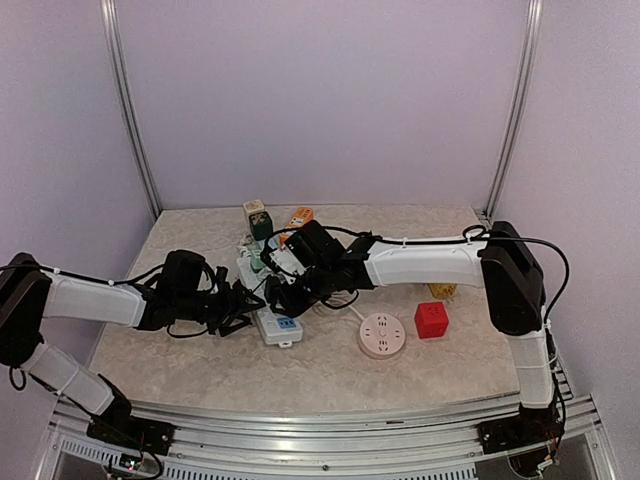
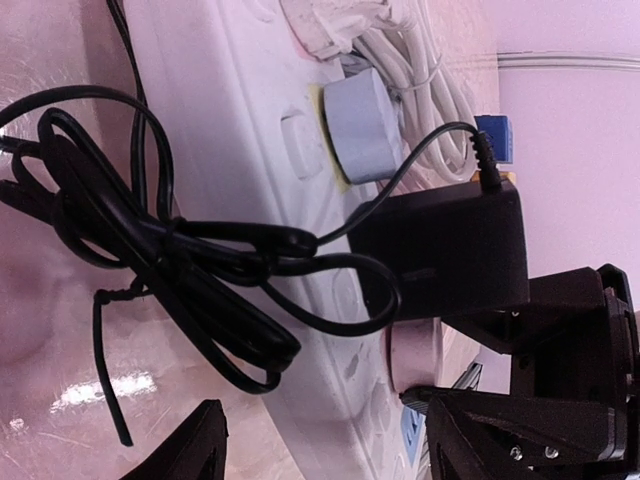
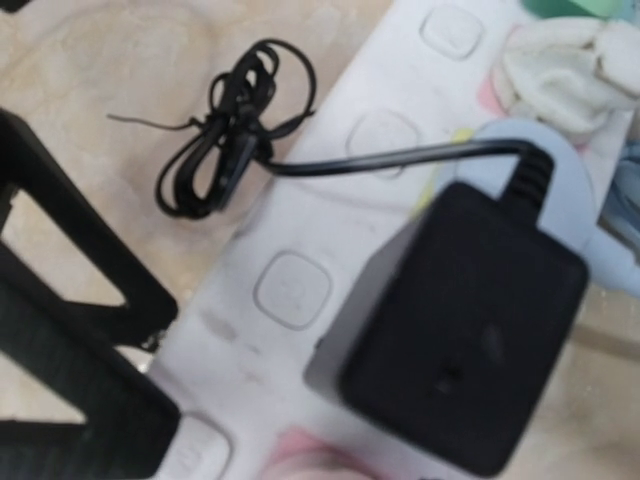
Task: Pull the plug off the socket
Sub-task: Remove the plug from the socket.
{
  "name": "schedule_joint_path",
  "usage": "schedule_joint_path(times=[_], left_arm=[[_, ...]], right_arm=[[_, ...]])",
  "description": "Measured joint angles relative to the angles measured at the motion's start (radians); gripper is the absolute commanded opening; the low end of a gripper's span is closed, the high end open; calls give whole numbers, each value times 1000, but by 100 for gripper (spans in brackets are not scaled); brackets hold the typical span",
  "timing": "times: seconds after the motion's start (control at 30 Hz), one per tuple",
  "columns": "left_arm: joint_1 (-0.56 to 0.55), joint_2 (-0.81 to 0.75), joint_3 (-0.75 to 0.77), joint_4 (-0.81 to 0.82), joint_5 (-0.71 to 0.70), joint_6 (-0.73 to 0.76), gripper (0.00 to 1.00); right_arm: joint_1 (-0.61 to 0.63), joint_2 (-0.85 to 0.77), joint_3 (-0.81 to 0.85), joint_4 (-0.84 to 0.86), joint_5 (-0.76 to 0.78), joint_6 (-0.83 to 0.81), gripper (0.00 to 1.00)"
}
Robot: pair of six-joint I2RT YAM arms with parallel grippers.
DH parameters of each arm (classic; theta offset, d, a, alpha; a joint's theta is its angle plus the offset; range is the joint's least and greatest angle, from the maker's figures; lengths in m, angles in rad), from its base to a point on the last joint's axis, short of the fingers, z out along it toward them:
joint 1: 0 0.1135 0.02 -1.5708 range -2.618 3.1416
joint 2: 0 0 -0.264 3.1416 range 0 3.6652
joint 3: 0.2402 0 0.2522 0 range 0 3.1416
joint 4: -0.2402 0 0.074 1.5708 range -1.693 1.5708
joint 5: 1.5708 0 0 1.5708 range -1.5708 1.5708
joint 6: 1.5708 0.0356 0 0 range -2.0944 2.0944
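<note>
The socket is a long white power strip [image 1: 270, 325] [image 2: 240, 120] [image 3: 330, 200] lying on the table. A black block-shaped plug [image 2: 440, 250] [image 3: 470, 320] sits in it, and its thin black cord ends in a coiled bundle [image 2: 170, 270] [image 3: 225, 130] beside the strip. My left gripper [image 1: 238, 300] [image 2: 320, 425] is open, one finger [image 2: 185, 450] on each side of the strip's near end and a gap at the left finger. My right gripper [image 1: 284, 292] is closed on the plug. Its own fingers do not show in the right wrist view, and something pink [image 3: 310, 455] lies just below the plug.
A round grey-white plug [image 2: 360, 130] and a bundled white cord [image 2: 400, 50] occupy the strip's far end. A round white socket [image 1: 382, 334] and a red cube [image 1: 431, 320] lie to the right. A small box [image 1: 258, 218] and an orange item [image 1: 299, 217] stand at the back.
</note>
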Motion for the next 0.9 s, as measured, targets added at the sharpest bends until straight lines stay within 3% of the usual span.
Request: schedule_joint_path(times=[0.27,0.37,0.9], left_arm=[[0,0,-3,32,-1,-21,57],[0,7,-3,51,0,-27,50],[-1,56,-15,112,4,-60,44]], right_arm=[[0,0,0,12,-9,21,0],[0,0,0,18,-14,26,0],[-3,-4,-11,37,-24,48,0]])
